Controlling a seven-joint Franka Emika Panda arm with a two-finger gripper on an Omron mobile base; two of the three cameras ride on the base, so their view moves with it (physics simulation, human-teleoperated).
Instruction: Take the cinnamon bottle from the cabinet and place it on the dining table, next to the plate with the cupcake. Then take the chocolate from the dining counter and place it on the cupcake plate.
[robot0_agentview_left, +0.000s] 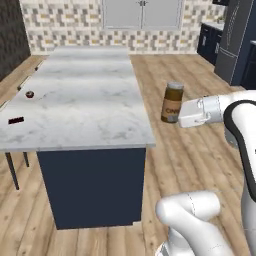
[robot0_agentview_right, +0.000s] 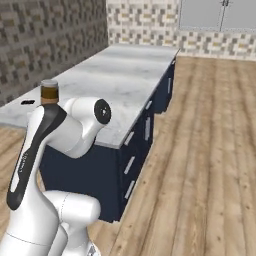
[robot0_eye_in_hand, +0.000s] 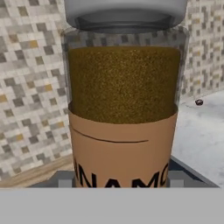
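Half of the first step is done: the cinnamon bottle (robot0_agentview_left: 173, 102) is clenched in the gripper (robot0_agentview_left: 176, 116) beside the dining table (robot0_agentview_left: 85, 100), not yet placed; the chocolate (robot0_agentview_left: 16, 120) lies untouched on it.

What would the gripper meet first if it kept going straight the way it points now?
Nothing new at once: the gripper already holds the cinnamon bottle upright. Beyond it, that jar would probably reach the dining table edge first, though depth is unclear.
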